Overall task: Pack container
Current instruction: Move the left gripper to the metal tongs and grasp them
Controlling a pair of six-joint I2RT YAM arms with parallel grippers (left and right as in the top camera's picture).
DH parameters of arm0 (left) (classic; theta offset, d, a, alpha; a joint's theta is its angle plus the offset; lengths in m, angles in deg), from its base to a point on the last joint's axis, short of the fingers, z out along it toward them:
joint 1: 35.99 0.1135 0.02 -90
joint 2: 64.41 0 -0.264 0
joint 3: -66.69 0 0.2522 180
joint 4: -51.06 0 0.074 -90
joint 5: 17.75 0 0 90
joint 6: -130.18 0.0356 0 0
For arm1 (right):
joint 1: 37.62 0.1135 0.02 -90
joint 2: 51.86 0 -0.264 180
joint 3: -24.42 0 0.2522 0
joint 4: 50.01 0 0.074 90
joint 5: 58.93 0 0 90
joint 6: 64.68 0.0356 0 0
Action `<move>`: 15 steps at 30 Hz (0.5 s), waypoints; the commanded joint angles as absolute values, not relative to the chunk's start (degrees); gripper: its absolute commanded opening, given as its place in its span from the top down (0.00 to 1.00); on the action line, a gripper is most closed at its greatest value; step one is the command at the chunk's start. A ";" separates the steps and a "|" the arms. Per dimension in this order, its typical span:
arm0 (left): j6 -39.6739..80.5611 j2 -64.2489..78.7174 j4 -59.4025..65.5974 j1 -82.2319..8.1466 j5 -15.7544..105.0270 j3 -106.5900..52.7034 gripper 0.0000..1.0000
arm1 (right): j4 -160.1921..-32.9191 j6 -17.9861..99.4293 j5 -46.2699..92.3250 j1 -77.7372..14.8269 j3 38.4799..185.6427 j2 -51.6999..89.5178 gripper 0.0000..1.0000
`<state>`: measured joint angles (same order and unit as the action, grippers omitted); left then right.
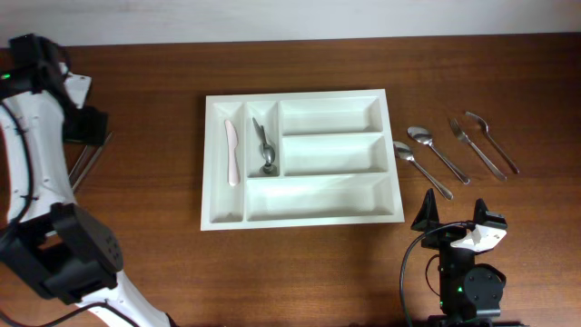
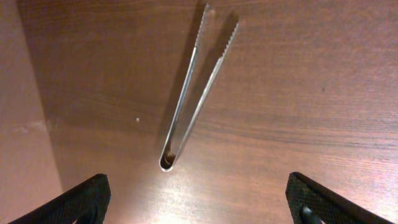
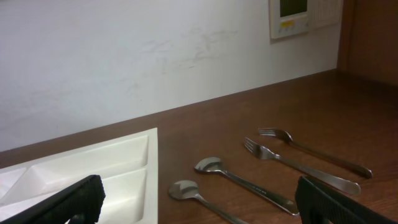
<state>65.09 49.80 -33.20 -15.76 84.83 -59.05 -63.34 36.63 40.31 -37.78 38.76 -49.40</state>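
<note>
Well, from above, the white tray (image 1: 300, 94) sits in the middle of the bench (image 1: 300, 272), and I count five compartments in it. One white knife (image 1: 231, 153) lies in the far-left narrow one, one metal spoon (image 1: 264, 148) lies in the narrow one beside it, and the three wide ones hold nothing. On the bench to the tray's right lie a near spoon (image 1: 425, 173), a far spoon (image 1: 443, 157), an inner fork (image 1: 477, 150) and an outer fork (image 1: 497, 145). That makes three spoons, two forks and one knife in all. Off to the tray's left is one pair of tongs (image 1: 89, 163) with the left gripper (image 1: 88, 127) over it, while the right gripper (image 1: 454, 218) sits near the tray's lower right corner. From the left wrist, the left gripper (image 2: 202, 198) is spread wide with nothing between its fingers, and the tongs (image 2: 193, 93) lie flat ahead of it, untouched. I'd say the tongs go in next. The gripper would do best to move over their middle, straddle both arms, squeeze them together and carry them level to a wide compartment. From the right wrist, the right gripper (image 3: 205, 202) is also wide open and empty, looking over the tray's corner, two spoons and two forks.
</note>
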 commanded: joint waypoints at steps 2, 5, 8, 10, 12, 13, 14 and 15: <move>74.90 49.25 -27.29 -10.80 74.56 -56.17 0.07 | -63.17 36.11 41.22 -37.67 38.50 -49.84 0.01; 76.30 49.47 -24.02 -9.25 74.54 -53.41 0.07 | -63.17 36.11 41.22 -37.67 38.50 -49.84 0.01; 78.99 50.78 -20.41 -8.01 73.49 -50.07 0.07 | -63.17 36.11 41.22 -37.67 38.50 -49.84 0.01; 79.95 52.29 -18.79 -7.70 73.03 -48.54 0.07 | -63.17 36.11 41.22 -37.67 38.50 -49.84 0.01; 79.95 54.83 -18.20 -7.70 73.05 -48.01 0.04 | -63.17 36.11 41.22 -37.67 38.50 -49.84 0.01; 79.93 55.88 -17.96 -7.70 73.05 -48.01 0.03 | -63.17 36.11 41.22 -37.67 38.50 -49.84 0.01; 79.93 56.84 -17.83 -7.70 73.07 -48.01 0.03 | -63.17 36.11 41.22 -37.67 38.50 -49.84 0.01; 79.93 57.98 -17.77 -7.70 73.05 -48.01 0.03 | -63.17 36.11 41.22 -37.67 38.50 -49.84 0.01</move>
<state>78.03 53.52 -18.09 -7.83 74.54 -49.15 -63.37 36.68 40.28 -37.78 38.76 -49.40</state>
